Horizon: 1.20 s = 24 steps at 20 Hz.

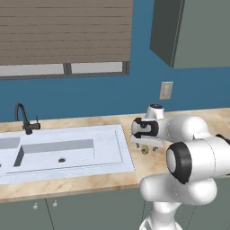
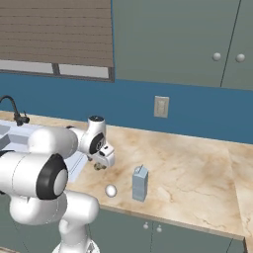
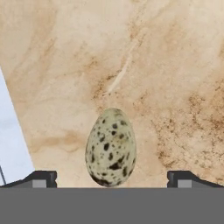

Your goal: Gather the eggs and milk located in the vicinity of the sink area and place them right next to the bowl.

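Eggs: one small speckled whitish-grey oval egg lies on the tan marbled stone worktop, between the two dark fingertips of the tool, which are spread wide with neither touching the shell. From the right base camera the tool hangs from the white arm above the worktop, just right of the white rectangular sink. A pale oval egg rests near the worktop's front edge, and the small pale grey-blue milk carton with a peaked top stands upright just beside it, to its right. From the left base camera the tool sits low over the worktop just past the right rim of the sink, whose thin black curved faucet rises at the far left.
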{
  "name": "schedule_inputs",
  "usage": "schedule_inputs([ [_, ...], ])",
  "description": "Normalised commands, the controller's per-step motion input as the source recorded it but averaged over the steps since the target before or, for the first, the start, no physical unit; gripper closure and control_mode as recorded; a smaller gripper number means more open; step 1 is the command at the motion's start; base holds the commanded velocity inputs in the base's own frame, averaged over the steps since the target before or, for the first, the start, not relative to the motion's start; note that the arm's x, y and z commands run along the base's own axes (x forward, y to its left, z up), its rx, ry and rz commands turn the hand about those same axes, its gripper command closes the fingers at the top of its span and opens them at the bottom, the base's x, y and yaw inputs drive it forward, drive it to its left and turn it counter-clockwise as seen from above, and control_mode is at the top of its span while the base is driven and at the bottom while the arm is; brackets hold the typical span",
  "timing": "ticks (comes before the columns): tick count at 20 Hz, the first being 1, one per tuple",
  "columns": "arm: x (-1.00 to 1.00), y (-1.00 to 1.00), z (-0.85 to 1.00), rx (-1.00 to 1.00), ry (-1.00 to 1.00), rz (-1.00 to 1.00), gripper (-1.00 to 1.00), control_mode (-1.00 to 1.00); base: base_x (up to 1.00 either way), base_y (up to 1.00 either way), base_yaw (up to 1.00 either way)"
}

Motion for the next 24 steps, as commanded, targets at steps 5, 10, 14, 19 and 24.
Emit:
schedule_inputs([
  [5,0.20,0.00,-0.14,0.00,-0.03,-0.05,-1.00,-1.00,0.00,0.00,0.00],
  [10,0.01,0.00,-0.23,0.00,0.00,-0.04,-1.00,-1.00,0.00,0.00,0.00],
  [14,0.00,0.00,-0.23,0.00,0.00,-0.04,-1.00,-1.00,0.00,0.00,0.00],
  [19,0.00,0.00,-0.23,0.00,0.00,-0.05,-1.00,-1.00,0.00,0.00,0.00],
  [24,0.02,0.00,-0.24,0.00,0.00,-0.05,1.00,-1.00,0.00,0.00,0.00],
])
